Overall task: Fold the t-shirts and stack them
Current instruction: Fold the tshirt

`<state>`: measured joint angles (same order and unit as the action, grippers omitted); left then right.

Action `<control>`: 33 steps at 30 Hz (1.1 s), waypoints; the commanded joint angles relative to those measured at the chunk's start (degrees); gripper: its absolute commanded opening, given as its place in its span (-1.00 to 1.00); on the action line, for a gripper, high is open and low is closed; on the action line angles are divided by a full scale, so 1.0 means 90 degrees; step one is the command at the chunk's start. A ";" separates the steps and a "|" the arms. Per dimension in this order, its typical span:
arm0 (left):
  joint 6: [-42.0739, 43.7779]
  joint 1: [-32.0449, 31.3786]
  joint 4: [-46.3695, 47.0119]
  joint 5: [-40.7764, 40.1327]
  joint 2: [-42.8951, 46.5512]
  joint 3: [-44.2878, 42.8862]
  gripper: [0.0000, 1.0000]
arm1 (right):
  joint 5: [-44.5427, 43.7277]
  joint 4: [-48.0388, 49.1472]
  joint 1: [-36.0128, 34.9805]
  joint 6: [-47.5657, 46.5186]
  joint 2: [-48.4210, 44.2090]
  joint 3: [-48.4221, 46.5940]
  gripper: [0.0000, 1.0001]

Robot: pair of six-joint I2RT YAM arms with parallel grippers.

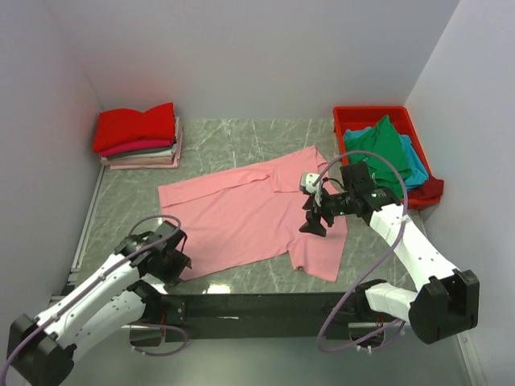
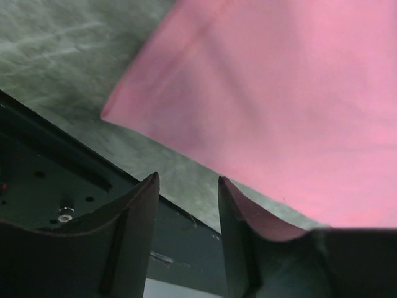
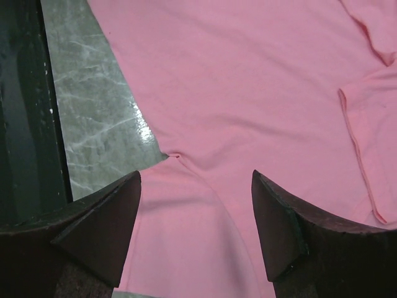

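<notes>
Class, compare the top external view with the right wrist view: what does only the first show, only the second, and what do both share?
Only the top external view: the stack of folded shirts at the back left, the red bin holding a green shirt, and the left gripper. Only the right wrist view: the small pucker where sleeve meets body. Both: the pink t-shirt spread out, the marble table, and the right gripper open above the shirt.

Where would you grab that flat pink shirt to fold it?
Take the pink shirt, probably by its loose edges, from above: the hem corner beside the left tool and the sleeve under the right tool. Flat cloth offers nothing else.
</notes>
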<state>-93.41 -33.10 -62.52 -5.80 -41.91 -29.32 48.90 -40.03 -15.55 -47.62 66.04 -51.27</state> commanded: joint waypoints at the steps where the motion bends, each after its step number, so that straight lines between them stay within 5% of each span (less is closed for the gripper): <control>1: -0.0355 -0.0023 -0.0026 -0.0399 -0.0615 -0.0198 -0.01 | 0.0113 0.0297 0.0077 0.0065 -0.0258 -0.0056 0.56; 5: -0.0139 -0.0052 0.0023 -0.0498 -0.1553 -0.0355 -0.01 | 0.0191 0.0210 0.0175 0.0047 -0.0102 -0.0134 0.56; 21: -0.0188 -0.0062 0.0892 -0.0527 -0.2316 0.0162 -0.21 | 0.0299 -0.1244 0.0380 -0.0900 -0.0150 -0.0602 0.56; 26: -0.0100 -0.0072 0.0873 -0.0566 -0.2218 0.0133 -0.82 | -0.0131 -0.1694 0.0361 -0.1465 -0.0258 -0.0622 0.56; 33: 0.0192 -0.0062 0.0727 -0.0654 -0.2092 -0.0159 -0.99 | -0.0999 -0.2904 0.0147 -0.3894 -0.0453 0.0011 0.50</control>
<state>-92.68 -33.47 -55.64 -9.41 -61.49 -29.23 44.84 -59.22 -12.99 -69.76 64.18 -53.47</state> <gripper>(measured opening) 0.013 0.756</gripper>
